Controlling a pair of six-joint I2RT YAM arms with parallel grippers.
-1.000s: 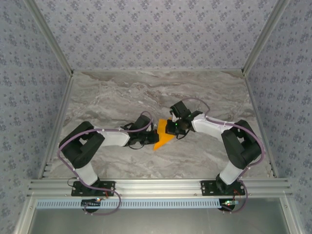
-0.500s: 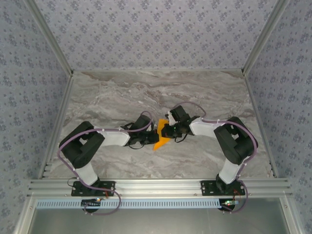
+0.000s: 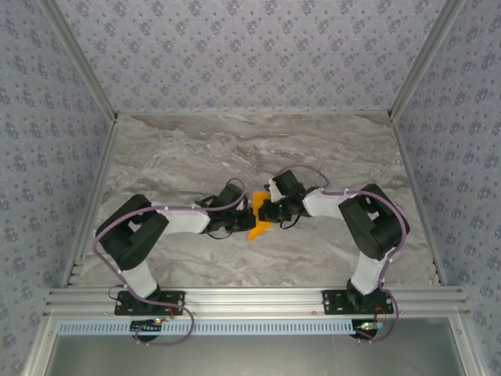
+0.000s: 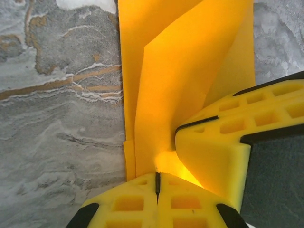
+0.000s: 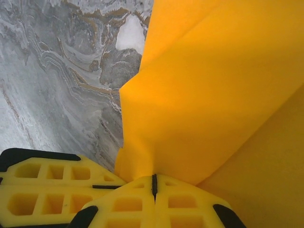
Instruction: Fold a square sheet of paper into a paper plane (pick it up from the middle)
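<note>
The orange sheet of paper (image 3: 257, 228), folded and creased, lies on the marble table (image 3: 196, 149), a folded flap raised, between the two grippers at the table's middle. My left gripper (image 3: 244, 217) is shut on its lower edge, and the folded layers (image 4: 175, 71) rise from the closed fingertips (image 4: 156, 183). My right gripper (image 3: 264, 210) is shut on the same paper from the other side, with the sheet (image 5: 213, 90) running into its jaw seam (image 5: 153, 183). The two grippers touch or nearly touch: the right fingers (image 4: 223, 142) show in the left wrist view, the left fingers (image 5: 42, 187) in the right wrist view.
Patterned walls and metal frame posts (image 3: 90, 78) close in the table on three sides. An aluminium rail (image 3: 250, 299) runs along the near edge by the arm bases. Bare marble lies behind and to both sides of the grippers.
The right arm has drawn in, its elbow swinging left and its gripper sliding a little left against the left gripper. Less of the paper shows from above. The left arm has held still.
</note>
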